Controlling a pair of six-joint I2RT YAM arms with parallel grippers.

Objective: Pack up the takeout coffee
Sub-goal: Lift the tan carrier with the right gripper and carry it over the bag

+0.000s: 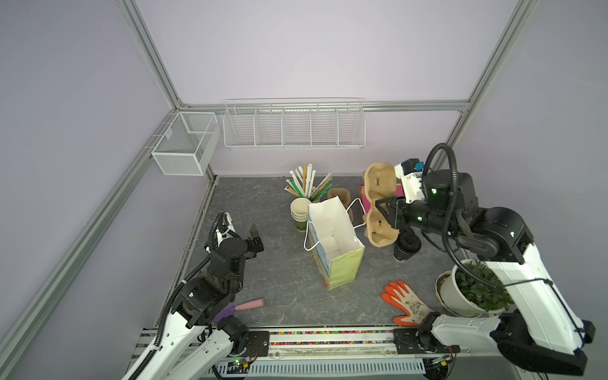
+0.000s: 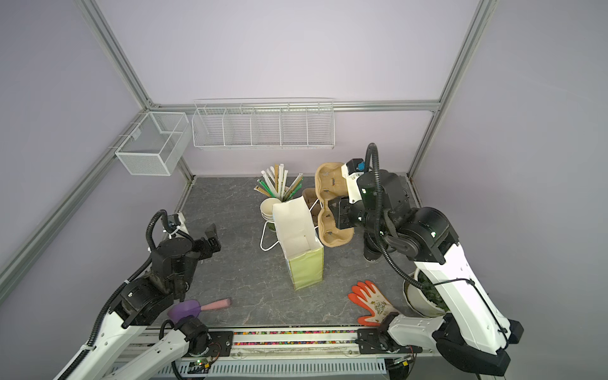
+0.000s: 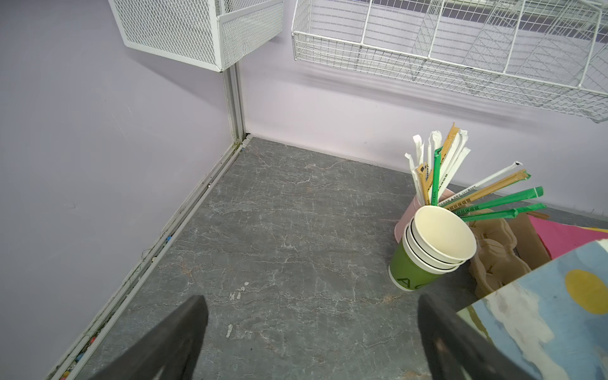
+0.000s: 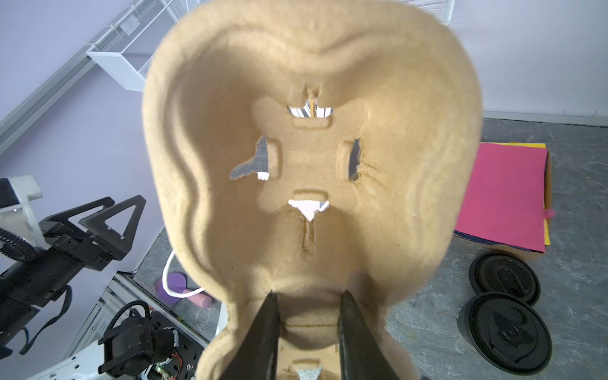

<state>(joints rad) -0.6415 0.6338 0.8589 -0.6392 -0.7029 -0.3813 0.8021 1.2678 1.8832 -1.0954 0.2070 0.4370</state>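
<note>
Grey stone tabletop (image 1: 263,197). Right pincer (image 4: 309,306) clamped on pulp cup carrier (image 1: 378,179) at its waist, carrier upright, off the table. Below and slightly aside, takeout coffee (image 1: 407,246) standing untouched; open paper bag (image 1: 345,269) just ahead. Left pincer (image 3: 311,297) spread wide, empty, well apart. Likely step: bagging carrier. Next: level it, lower through bag mouth.

We get the cup carrier (image 4: 312,164) blurred & cut off by the pic edge at the right jaws; takeout coffee (image 2: 371,252) near them with its lid in plain view.
</note>
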